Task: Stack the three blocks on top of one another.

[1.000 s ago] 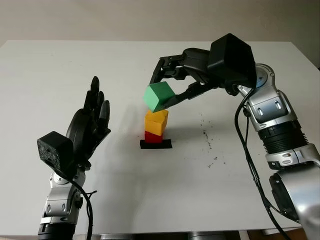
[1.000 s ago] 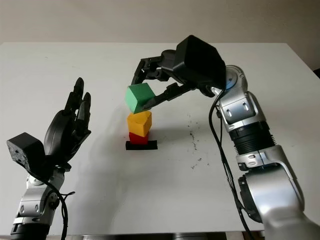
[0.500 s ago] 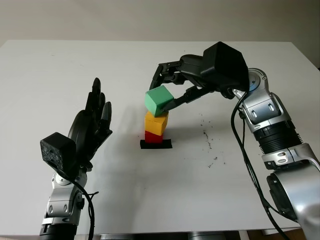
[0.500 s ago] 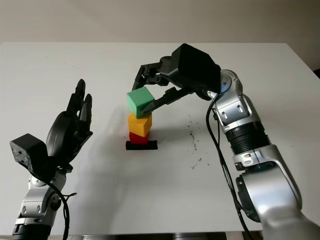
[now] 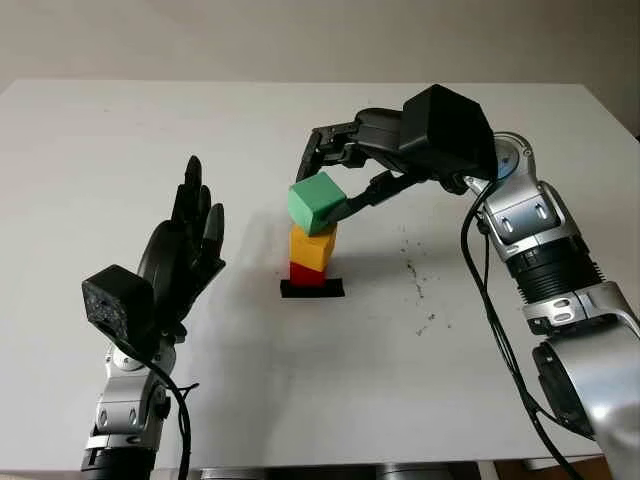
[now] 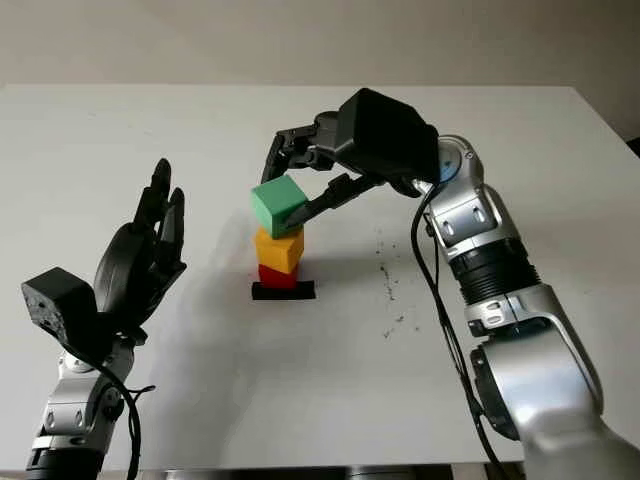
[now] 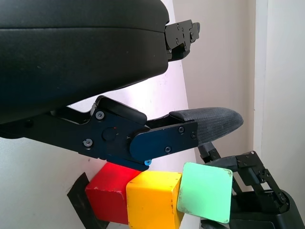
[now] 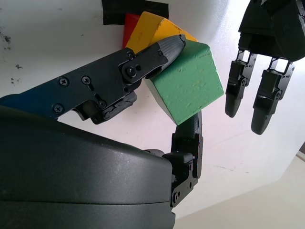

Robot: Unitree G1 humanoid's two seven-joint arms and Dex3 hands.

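Observation:
A red block (image 5: 306, 274) sits on a black tape mark (image 5: 312, 289) near the table's middle, with a yellow block (image 5: 312, 247) stacked on it. My right hand (image 5: 330, 175) is shut on a green block (image 5: 317, 202), held tilted right at the top of the yellow block; whether they touch I cannot tell. In the right wrist view its fingers (image 8: 143, 62) pinch the green block (image 8: 189, 83) from two sides. My left hand (image 5: 183, 250) is open and raised to the left of the stack, apart from it.
The white table (image 5: 120, 140) has small dark specks (image 5: 415, 275) to the right of the stack. The right arm (image 5: 530, 240) reaches in from the right side over the table.
The right hand has lowered the green block only slightly, at the yellow block's top. The left hand has barely moved.

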